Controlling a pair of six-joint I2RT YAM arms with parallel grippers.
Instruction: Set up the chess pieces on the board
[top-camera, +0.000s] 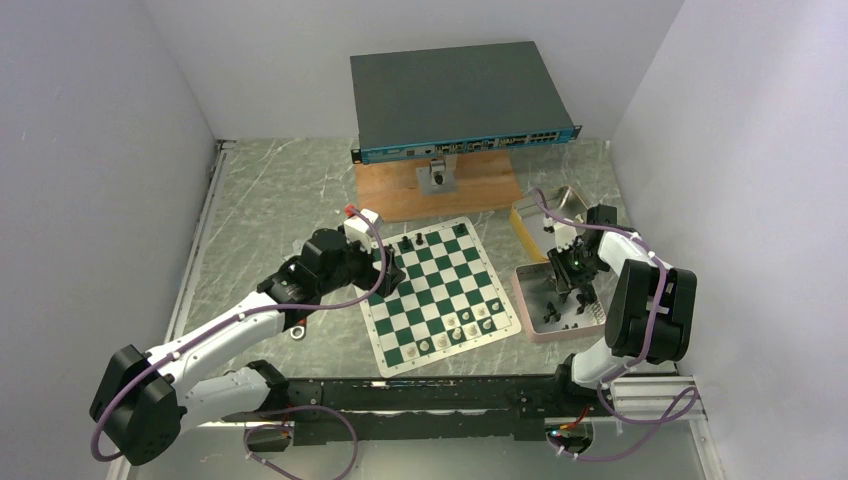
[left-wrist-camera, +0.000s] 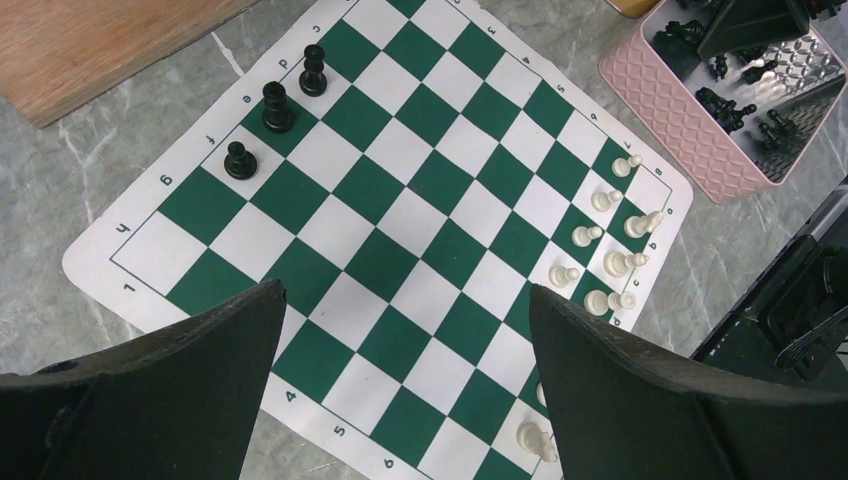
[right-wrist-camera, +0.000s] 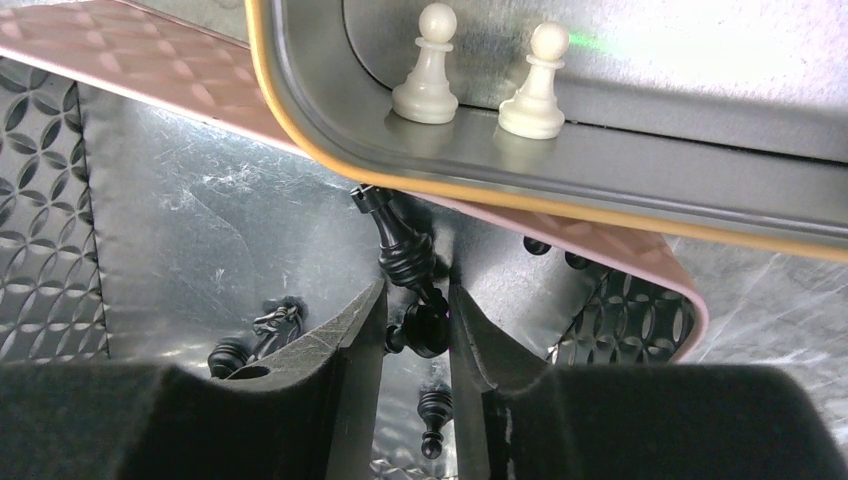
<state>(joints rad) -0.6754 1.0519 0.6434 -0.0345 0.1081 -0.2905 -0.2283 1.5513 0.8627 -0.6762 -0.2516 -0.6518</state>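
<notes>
The green and white board (top-camera: 436, 292) lies mid-table. Three black pieces (left-wrist-camera: 277, 107) stand in a row at its far left corner, and several white pieces (left-wrist-camera: 604, 243) stand along its near right edge. My left gripper (left-wrist-camera: 402, 290) is open and empty, hovering above the board's left side (top-camera: 385, 262). My right gripper (right-wrist-camera: 417, 295) is down inside the pink tray (top-camera: 528, 300) and is part open around a small black piece (right-wrist-camera: 424, 328). Another black piece (right-wrist-camera: 404, 250) lies just beyond the fingertips. A black knight (right-wrist-camera: 272, 325) and a further piece (right-wrist-camera: 432, 415) lie loose on the tray floor.
A yellow tin (right-wrist-camera: 300, 130) holding two white pawns (right-wrist-camera: 427, 70) overlaps the tray's far edge, close above my right fingers. A network switch (top-camera: 460, 95) rests on a wooden board (top-camera: 400, 190) behind the chess board. Walls close in on both sides.
</notes>
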